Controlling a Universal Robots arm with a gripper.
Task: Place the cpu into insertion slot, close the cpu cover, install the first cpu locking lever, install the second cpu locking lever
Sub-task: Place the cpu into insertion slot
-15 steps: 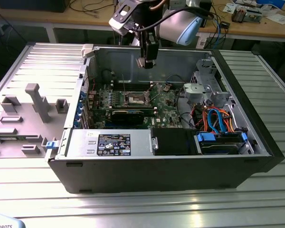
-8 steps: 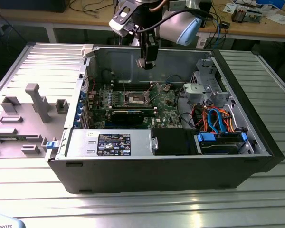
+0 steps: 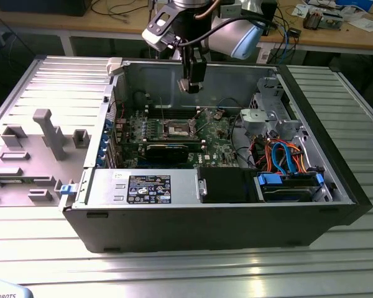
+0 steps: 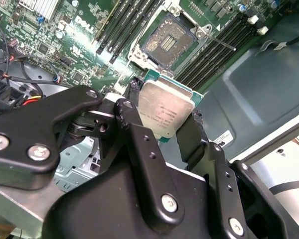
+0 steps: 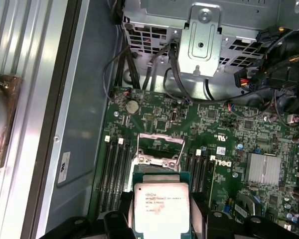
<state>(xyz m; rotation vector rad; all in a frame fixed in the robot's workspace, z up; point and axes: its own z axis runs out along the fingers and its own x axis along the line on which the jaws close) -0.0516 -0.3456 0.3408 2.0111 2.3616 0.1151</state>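
My gripper [image 3: 190, 85] hangs inside the open computer case, above the green motherboard [image 3: 217, 146]. It is shut on the cpu [image 4: 167, 110], a flat grey square chip with a green edge, clamped between the black fingers [image 4: 131, 119]. In the first wrist view the cpu [image 5: 161, 206] sits just short of the insertion slot [image 5: 157, 160] and partly covers it. The insertion slot [image 4: 168, 42] lies bare, its dark centre showing. The cpu cover [image 5: 162, 135] stands raised on the slot's far side. A thin locking lever [image 4: 220, 42] sticks out beside the slot.
Black memory slots [image 5: 114, 172] flank the socket on both sides. A metal drive cage [image 3: 270, 115] with blue and orange cables [image 3: 286, 155] fills the exterior view's right. A black card [image 3: 168, 149] and power supply [image 3: 146, 188] lie nearer. A grey fixture tray [image 3: 31, 155] sits outside.
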